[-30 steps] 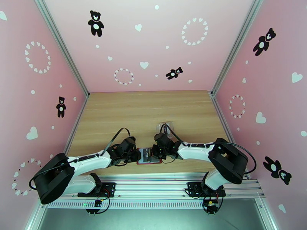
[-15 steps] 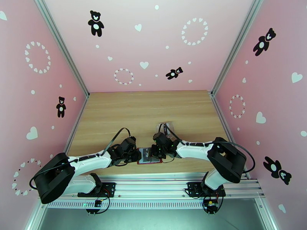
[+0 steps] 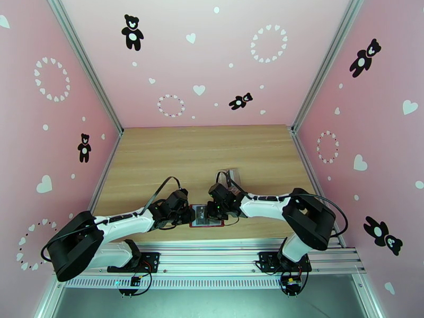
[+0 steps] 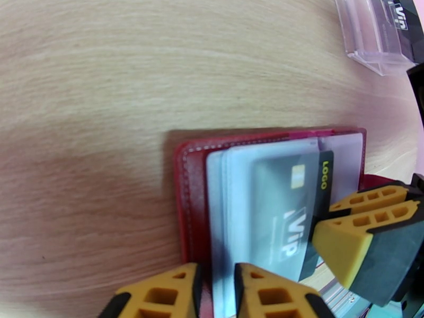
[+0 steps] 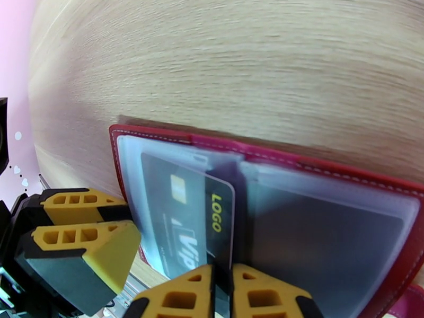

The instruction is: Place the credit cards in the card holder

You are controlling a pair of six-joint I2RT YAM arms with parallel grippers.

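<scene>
Credit card point(image 5: 180, 218) sits mostly inside the card holder point(image 5: 318, 166), right gripper point(image 5: 222, 279) pinching its edge, left gripper point(image 4: 214, 284) pinching the holder; another card point(image 4: 397, 9) waits in the tray point(image 4: 365, 49).

Left arm point(image 3: 122, 224) and right arm point(image 3: 265, 204) both stretch inward, forearms low and near level, wrists facing each other at centre. Left gripper point(image 4: 214, 270): 2 fingers nearly together, clamped on card holder point(image 4: 190, 208) edge. Right gripper point(image 5: 222, 272): 2 fingers a slit apart, credit card point(image 5: 180, 218) edge between them.
</scene>
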